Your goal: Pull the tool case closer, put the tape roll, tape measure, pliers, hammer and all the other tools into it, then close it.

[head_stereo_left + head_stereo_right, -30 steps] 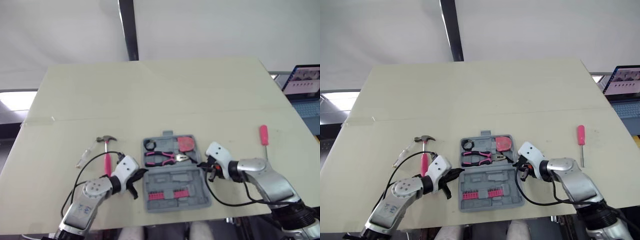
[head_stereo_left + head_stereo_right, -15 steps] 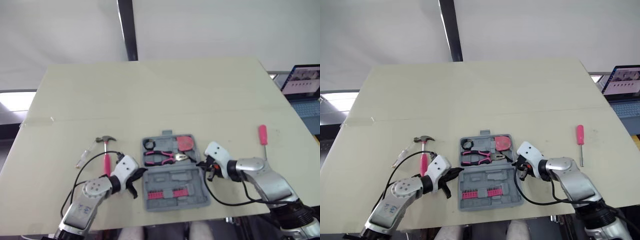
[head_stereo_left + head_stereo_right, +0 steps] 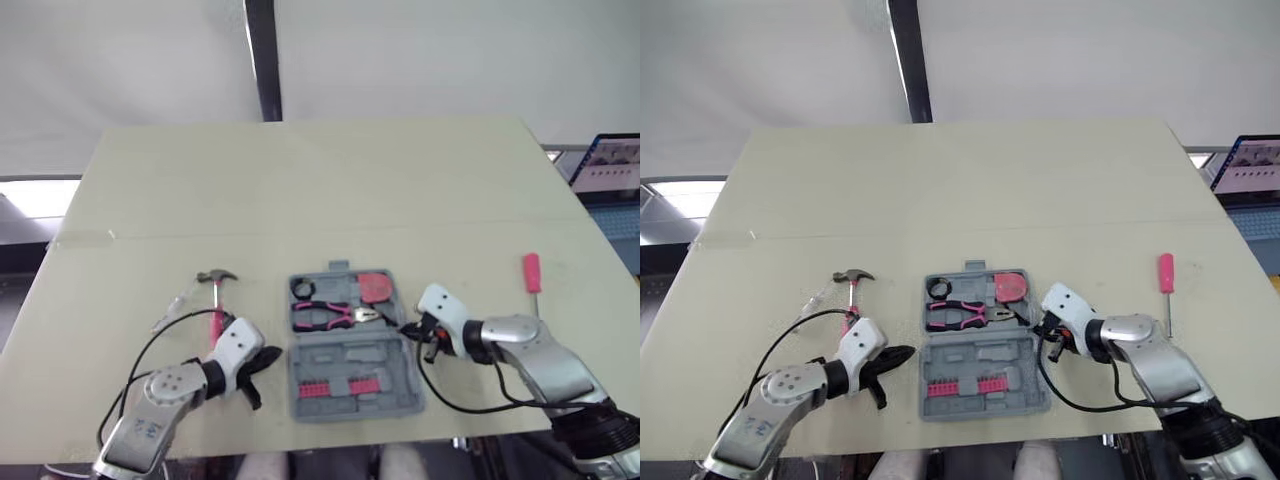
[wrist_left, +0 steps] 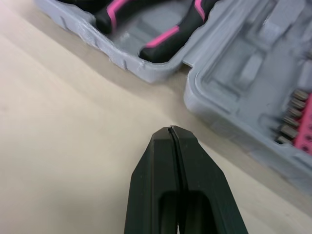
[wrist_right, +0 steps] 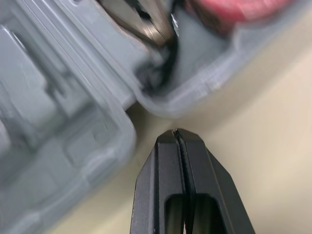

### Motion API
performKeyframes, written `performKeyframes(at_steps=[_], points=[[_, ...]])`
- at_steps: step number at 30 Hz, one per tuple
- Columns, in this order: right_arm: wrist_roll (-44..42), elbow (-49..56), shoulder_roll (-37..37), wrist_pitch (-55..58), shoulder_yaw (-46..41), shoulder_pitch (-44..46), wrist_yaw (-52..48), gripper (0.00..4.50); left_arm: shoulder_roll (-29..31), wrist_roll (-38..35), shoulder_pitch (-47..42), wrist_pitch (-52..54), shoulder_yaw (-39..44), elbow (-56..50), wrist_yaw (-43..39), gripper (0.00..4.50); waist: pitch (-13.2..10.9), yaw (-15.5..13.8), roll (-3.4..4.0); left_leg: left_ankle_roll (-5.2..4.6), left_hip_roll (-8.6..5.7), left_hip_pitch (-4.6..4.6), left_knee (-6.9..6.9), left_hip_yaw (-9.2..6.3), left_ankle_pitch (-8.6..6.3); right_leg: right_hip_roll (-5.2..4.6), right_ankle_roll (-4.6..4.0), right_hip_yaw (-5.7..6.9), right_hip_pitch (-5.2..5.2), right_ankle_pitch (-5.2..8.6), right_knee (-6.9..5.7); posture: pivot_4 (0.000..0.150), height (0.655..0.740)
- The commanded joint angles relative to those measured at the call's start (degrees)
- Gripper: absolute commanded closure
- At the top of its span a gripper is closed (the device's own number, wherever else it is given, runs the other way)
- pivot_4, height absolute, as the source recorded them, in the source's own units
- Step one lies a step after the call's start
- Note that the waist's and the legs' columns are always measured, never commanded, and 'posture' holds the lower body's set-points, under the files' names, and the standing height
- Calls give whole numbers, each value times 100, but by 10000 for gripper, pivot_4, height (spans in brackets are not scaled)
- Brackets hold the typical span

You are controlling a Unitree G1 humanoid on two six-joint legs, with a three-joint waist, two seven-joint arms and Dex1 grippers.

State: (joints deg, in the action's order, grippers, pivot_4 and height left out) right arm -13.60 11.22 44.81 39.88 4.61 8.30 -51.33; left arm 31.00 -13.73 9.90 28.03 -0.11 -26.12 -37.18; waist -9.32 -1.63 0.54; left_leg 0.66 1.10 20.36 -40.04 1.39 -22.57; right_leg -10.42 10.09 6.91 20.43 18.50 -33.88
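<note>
The grey tool case lies open near the table's front edge. Its far half holds a black tape roll, a pink tape measure and pink-handled pliers. A row of pink bits sits in the near half. A pink-handled hammer lies left of the case, and a pink screwdriver lies far to the right. My left gripper is shut, a short way off the case's left side. My right gripper is shut, right at the case's right edge by the hinge.
A clear-handled tool lies just left of the hammer. A laptop stands beyond the table's right edge, and a black pole rises behind the table. The far half of the tabletop is bare.
My left gripper has drawn back to the left, away from the case's side. The right gripper stays at the case's right edge. The camera has shifted slightly.
</note>
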Motion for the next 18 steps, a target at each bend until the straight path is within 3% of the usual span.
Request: performKeyframes(at_steps=[1, 4, 8, 12, 15, 18], points=[[-680, 650, 273, 248, -851, -275, -333, 44299, 97, -640, 353, -4, 719, -899, -163, 45000, -1, 24, 4, 0, 2, 0, 1, 0, 0, 1, 0, 1, 0, 0, 0, 1500, 7400], [-992, 883, 593, 280, -1446, -758, -575, 44299, 311, -927, 1021, 39, 1284, -1361, -379, 45000, -2, 52, 7, 0, 5, -4, 10, 4, 0, 3, -1, 0, 0, 0, 4, 1500, 7400], [-1065, 844, 847, -5, -2118, -1630, -785, 44299, -32, -1155, 2151, -405, 2009, -1554, -372, 45000, -11, 22, -8, -1, 3, -8, 17, 10, -1, 2, -1, -1, -6, 0, 15, 1500, 7400], [-1235, 713, 817, 42, -2340, -1794, -805, 44299, -440, -1435, 2648, -606, 2332, -1341, -360, 45000, -13, 1, -11, -1, 4, -13, 1, 10, 0, 2, -1, -4, -12, 0, 9, 1500, 7400], [-1504, 678, 865, 198, -2517, -2000, -1030, 36740, -622, -1298, 3166, -961, 2399, -1391, -466, 36777, -14, 10, -13, -2, 4, -12, 8, 9, -1, 2, -1, -5, -11, 0, 13, 1500, 7400], [-1628, 704, 931, 163, -2772, -2330, -1206, 20929, -762, -1289, 4016, -1322, 2483, -1620, -699, 21364, -17, 12, -19, -7, 4, -6, 19, 11, -5, 3, -2, -1, -8, 0, 28, 1500, 7400]])
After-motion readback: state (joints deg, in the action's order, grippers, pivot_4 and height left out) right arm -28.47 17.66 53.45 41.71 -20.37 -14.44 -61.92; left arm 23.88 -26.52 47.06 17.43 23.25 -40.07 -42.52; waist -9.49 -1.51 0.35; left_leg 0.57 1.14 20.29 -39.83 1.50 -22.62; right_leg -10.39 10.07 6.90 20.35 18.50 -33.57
